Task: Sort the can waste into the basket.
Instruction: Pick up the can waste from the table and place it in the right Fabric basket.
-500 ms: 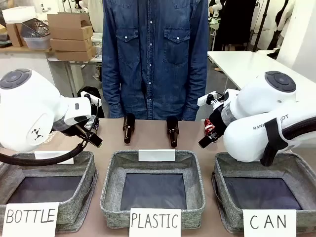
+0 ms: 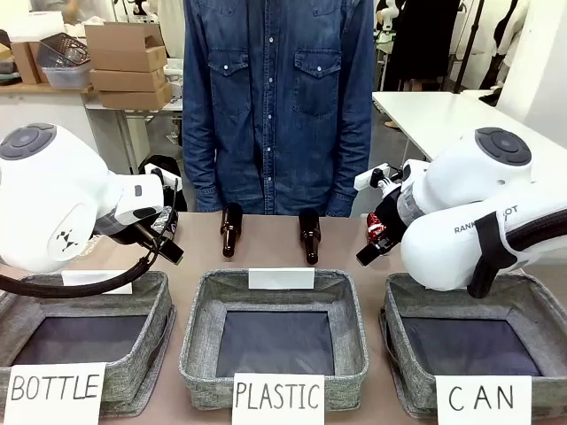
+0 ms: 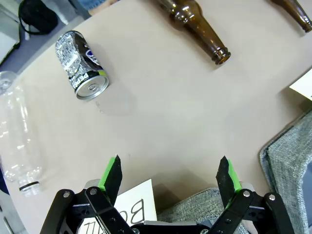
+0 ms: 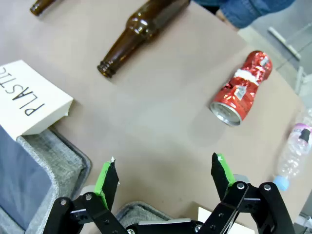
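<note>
Can waste [image 4: 242, 87] lies on the tabletop [image 3: 161, 97] just as half a second ago: the red can [image 4: 242, 87] ahead of our right end effector [image 4: 163, 170], the black-and-silver can [image 3: 80, 63] ahead of our left end effector [image 3: 170, 170]. Both stay spread and empty, so the basket [image 2: 396, 354] has gained nothing yet.

"BOTTLE" card [image 2: 55, 394] on left basket [image 2: 158, 336], "PLASTIC" card [image 2: 278, 395] on middle basket [image 2: 199, 350], "CAN" card [image 2: 483, 398] on right basket [image 2: 396, 354].

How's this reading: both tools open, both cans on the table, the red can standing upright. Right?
Not quite: the red can lies on its side, not upright, as the right wrist view shows. The rest holds: left tool and right tool open, black can on the table too.
</note>
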Tool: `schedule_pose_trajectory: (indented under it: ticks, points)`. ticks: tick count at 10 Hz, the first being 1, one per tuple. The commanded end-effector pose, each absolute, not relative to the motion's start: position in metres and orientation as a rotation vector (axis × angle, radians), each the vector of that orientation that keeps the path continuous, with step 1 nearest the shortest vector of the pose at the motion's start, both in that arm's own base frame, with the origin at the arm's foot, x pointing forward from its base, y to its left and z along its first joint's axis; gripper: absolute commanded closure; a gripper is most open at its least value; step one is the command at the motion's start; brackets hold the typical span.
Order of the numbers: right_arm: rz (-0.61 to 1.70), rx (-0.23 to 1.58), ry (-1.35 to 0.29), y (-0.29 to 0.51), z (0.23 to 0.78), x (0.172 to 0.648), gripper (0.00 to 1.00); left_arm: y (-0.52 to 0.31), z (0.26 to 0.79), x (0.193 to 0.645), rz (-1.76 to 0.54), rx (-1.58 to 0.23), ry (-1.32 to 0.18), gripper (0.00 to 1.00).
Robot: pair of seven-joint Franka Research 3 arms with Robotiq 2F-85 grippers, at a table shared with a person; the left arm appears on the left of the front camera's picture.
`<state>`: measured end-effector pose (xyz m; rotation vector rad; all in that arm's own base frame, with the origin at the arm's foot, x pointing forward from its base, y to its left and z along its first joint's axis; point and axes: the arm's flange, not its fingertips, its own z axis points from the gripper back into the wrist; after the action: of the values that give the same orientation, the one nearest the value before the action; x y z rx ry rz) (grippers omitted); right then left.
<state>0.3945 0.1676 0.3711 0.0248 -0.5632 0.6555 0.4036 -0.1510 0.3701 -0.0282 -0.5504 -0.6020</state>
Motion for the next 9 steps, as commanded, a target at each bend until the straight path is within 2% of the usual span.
schedule_pose_trajectory:
  ticks: [1, 9]
  points:
    - [0.655, 0.025, -0.564, 0.1675, 0.3711, 0.3945, 0.0, -0.151, 0.3702, 0.4035, -0.602, -0.028, -0.551, 0.0]
    - [0.655, 0.025, -0.564, 0.1675, 0.3711, 0.3945, 0.0, -0.151, 0.3702, 0.4035, -0.602, -0.028, -0.551, 0.0]
